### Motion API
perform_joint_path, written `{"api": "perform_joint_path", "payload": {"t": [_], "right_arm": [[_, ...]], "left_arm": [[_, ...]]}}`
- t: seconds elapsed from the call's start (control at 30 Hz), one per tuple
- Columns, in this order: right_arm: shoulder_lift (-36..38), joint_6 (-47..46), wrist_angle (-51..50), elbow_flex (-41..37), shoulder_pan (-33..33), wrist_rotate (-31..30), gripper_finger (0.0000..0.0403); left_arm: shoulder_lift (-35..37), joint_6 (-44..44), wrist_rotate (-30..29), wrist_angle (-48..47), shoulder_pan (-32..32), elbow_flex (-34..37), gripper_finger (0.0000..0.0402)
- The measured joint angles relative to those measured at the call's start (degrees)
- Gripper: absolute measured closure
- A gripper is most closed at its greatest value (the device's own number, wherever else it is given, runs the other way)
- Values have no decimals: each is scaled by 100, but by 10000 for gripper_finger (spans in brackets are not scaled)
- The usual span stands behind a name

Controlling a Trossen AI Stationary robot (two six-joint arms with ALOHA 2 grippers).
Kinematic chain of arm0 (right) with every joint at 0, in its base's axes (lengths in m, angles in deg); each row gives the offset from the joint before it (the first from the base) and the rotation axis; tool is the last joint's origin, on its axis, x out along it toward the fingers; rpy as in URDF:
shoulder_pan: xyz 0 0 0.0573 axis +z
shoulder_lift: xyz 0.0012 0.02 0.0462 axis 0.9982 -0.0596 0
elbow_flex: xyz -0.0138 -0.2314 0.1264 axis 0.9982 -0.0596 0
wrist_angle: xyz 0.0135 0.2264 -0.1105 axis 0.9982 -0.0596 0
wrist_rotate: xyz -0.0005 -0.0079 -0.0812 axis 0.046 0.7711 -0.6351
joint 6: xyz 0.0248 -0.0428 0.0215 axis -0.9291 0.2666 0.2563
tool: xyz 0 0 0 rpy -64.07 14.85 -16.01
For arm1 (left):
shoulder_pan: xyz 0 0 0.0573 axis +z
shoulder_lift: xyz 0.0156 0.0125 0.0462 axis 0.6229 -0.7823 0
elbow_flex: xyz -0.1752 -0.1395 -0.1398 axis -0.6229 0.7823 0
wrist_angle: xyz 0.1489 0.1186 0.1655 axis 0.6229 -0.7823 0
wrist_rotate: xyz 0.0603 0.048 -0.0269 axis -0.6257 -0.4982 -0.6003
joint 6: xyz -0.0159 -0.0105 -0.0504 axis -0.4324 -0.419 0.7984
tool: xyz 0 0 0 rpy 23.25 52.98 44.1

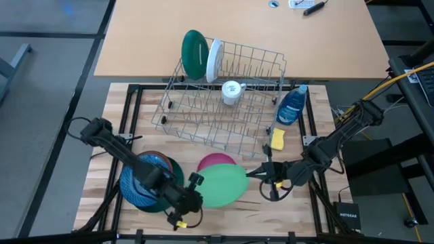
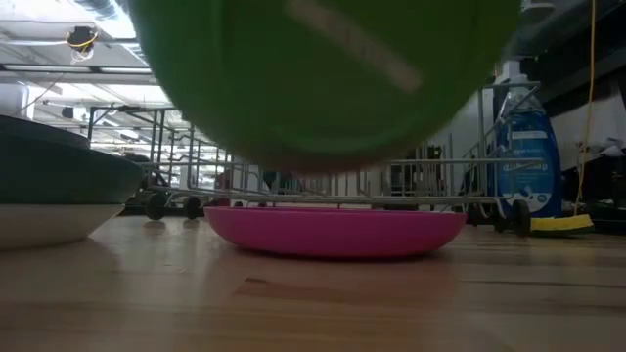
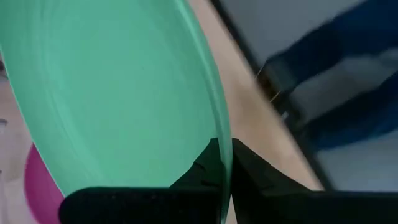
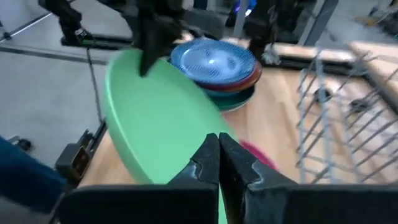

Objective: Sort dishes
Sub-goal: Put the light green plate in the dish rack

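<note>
A light green plate (image 1: 225,184) hangs tilted above the table's near middle, over a pink plate (image 1: 215,161) that lies flat on the wood. My left gripper (image 1: 200,197) is shut on the green plate's near-left edge. My right gripper (image 1: 252,175) is shut on its right edge. A stack of dishes with a blue one on top (image 1: 144,179) stands at the near left. A dark green plate (image 1: 194,54) and a white plate (image 1: 214,59) stand on edge in the wire rack (image 1: 224,108). My left gripper pinches the light green plate's rim (image 3: 225,134) between its two fingers, one on each face. The plate is lifted clear and tilted above the pink plate (image 2: 333,231). My right gripper pinches the rim (image 4: 211,127) on the opposite side between its two fingers, coming level from the table's right.
A white cup (image 1: 232,91) sits in the rack. A blue soap bottle (image 1: 293,107) and a yellow sponge (image 1: 277,139) lie at the rack's right end. A second, pale table (image 1: 237,27) stands behind. Bare wood shows along the near edge.
</note>
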Motion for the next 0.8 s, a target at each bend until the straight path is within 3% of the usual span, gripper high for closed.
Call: {"api": "perform_joint_path", "payload": {"t": [0.17,0.43,0.6,0.8], "right_arm": [[313,375,-7,0,0,-231,402],[706,1119,-52,0,0,-897,402],[906,1635,-45,0,-3,-1781,402],[985,2108,-47,0,-98,-3190,402]], "left_arm": [[589,651,-69,257,-33,-2,400],[1494,726,-1013,759,9,-7,400],[1982,326,-1521,808,399,-7,401],[2273,-375,-1345,1437,1483,-7,401]]}}
